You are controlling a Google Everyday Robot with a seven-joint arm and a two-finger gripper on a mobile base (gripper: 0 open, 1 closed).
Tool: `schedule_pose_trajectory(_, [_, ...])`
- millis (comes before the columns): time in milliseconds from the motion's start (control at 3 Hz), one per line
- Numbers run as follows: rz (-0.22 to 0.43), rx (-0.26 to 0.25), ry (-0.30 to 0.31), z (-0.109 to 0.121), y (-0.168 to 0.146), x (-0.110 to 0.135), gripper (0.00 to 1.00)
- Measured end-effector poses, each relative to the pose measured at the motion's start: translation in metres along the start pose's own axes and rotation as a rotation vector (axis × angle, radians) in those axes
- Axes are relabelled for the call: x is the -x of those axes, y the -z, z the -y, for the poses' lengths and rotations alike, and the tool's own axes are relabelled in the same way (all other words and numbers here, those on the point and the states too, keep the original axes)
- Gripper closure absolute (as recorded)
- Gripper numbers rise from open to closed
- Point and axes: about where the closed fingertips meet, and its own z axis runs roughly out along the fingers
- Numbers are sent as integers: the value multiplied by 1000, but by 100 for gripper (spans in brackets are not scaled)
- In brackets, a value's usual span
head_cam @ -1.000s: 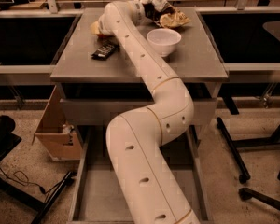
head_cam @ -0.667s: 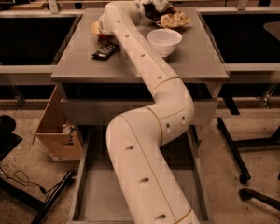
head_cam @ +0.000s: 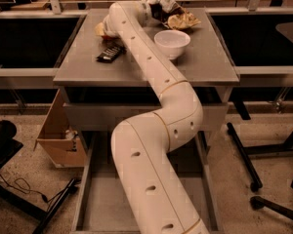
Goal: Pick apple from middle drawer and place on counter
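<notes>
My arm rises from the bottom of the camera view and reaches across the counter [head_cam: 210, 65], a flat grey steel top. The gripper [head_cam: 158, 9] sits at the counter's back left, and a crumpled yellow bag [head_cam: 184, 20] lies further right. A small yellowish-red round thing [head_cam: 101, 29], apparently the apple, lies at the back left of the counter, partly hidden behind my arm. The middle drawer [head_cam: 90, 199] is pulled out below. Its grey floor is bare where the arm does not cover it.
A white bowl [head_cam: 172, 42] stands right of my arm on the counter and a black bar-shaped packet [head_cam: 110, 53] lies left of it. A cardboard box [head_cam: 58, 135] stands on the floor at the left. Black chair legs [head_cam: 244, 155] are at the right.
</notes>
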Motion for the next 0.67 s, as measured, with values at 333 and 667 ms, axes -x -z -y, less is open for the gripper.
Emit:
schedule_pose_trajectory(333, [0,0,0,0,0,0,13])
schedule_pose_trajectory(667, [-20,33,10,-9,10,2,0])
